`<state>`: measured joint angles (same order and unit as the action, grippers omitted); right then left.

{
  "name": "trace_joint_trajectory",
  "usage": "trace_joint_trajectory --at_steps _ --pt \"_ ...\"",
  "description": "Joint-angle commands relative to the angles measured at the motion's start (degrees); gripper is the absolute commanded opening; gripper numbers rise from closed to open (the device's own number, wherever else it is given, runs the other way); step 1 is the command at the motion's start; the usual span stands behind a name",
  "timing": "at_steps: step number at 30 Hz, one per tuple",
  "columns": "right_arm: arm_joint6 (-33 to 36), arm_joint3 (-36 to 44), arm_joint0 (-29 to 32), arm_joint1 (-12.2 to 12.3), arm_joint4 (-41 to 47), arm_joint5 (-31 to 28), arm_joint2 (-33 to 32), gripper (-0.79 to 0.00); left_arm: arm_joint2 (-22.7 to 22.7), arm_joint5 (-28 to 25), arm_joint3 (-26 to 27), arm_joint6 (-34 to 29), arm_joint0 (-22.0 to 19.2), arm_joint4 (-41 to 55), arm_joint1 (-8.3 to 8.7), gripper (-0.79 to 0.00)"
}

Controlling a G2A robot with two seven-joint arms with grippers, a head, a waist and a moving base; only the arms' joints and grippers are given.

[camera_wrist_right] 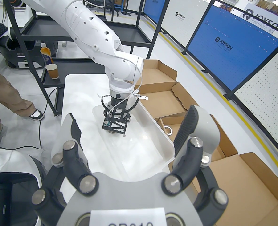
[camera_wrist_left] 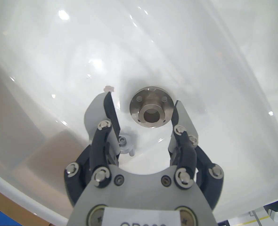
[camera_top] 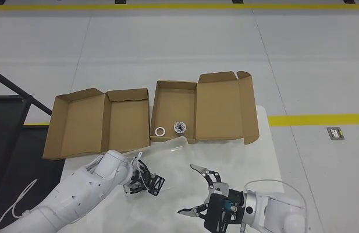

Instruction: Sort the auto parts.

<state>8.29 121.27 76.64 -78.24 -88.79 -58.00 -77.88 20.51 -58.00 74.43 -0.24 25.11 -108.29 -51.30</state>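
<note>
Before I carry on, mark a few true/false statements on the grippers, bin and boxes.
1. The left gripper is open, its jaws either side of the metal flange in the white bin. True.
2. The right gripper holds a part. False: it is open and empty.
3. The ring and the toothed part lie in separate boxes. False: both lie in one cardboard box.
4. A smaller metal part lies in the bin near the flange. True.
</note>
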Motion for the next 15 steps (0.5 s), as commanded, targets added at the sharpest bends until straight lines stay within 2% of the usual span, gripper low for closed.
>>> trace_joint_trajectory --at_steps 1,5,15 --pt "0.0 0.0 0.0 0.0 0.0 0.0 0.0 0.000 -0.7 0.0 -0.3 -0.2 -0.5 0.7 -0.12 -0.302" --pt "0.0 0.0 0.0 0.0 0.0 0.0 0.0 0.000 -1.8 0.0 -0.8 -0.6 -1.3 1.9 -0.30 -0.397" --pt "0.0 0.0 0.0 0.0 0.0 0.0 0.0 0.000 -4.2 0.0 -1.4 -0.4 -2.6 3.3 -0.43 -0.474"
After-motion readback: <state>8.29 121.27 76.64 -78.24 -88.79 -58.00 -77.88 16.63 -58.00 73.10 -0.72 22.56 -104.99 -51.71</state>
